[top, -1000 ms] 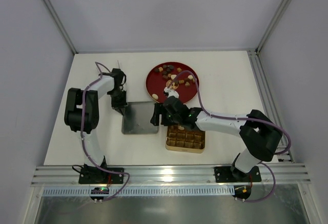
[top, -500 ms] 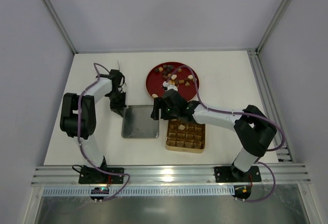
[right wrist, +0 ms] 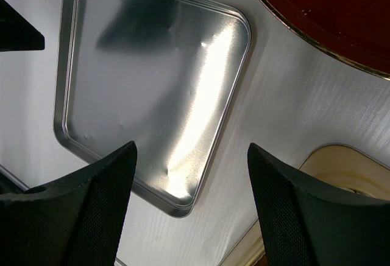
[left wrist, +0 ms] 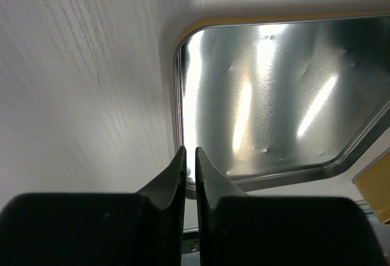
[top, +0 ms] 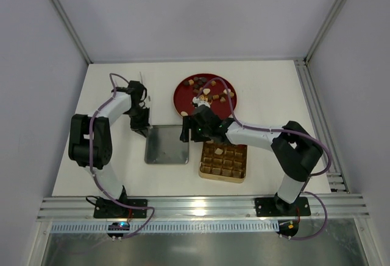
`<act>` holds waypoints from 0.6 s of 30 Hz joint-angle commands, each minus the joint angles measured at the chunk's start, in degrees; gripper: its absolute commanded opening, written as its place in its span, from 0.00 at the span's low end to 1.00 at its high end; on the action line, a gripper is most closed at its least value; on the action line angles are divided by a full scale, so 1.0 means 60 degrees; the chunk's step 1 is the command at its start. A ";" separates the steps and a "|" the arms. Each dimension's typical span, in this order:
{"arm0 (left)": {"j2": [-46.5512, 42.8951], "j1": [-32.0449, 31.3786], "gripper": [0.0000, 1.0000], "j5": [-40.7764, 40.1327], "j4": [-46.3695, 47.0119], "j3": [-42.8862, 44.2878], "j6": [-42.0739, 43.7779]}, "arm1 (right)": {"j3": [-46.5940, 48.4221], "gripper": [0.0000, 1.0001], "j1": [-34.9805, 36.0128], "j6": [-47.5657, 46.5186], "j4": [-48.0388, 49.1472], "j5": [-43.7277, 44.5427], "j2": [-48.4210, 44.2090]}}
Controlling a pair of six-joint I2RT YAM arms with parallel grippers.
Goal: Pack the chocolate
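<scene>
Two arms crowd the lid (top: 166, 145): left gripper (left wrist: 189, 156) pinched together at its rim, right gripper (right wrist: 192, 150) spread apart above it, beside the tin (top: 222, 179) and the plate (top: 184, 93) of chocolate (top: 207, 92).

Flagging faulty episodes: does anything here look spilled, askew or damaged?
Minor only. The silver lid shows small dents, and the gold tin sits slightly skewed to the table edge. No chocolate lies off the red plate or tin.

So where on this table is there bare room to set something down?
The table is bare far right, between the red plate and the side rail, and along the near edge before the silver lid. The middle is crowded: plate, lid, gold tin, left gripper and right gripper sit close together.
</scene>
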 commanded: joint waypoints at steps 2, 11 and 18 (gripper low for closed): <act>0.0143 0.0038 0.13 -0.0187 -0.0133 -0.0015 0.0119 | 0.0067 0.74 -0.0021 0.0057 0.0003 0.0072 0.0232; 0.0275 0.0023 0.28 -0.0277 0.0232 -0.0278 -0.0116 | 0.0330 0.51 -0.0021 0.0013 -0.0114 0.0291 0.0804; 0.0378 -0.0167 0.38 -0.0261 0.0526 -0.0528 -0.0204 | 0.0696 0.47 -0.0021 -0.0074 -0.0377 0.0716 0.1316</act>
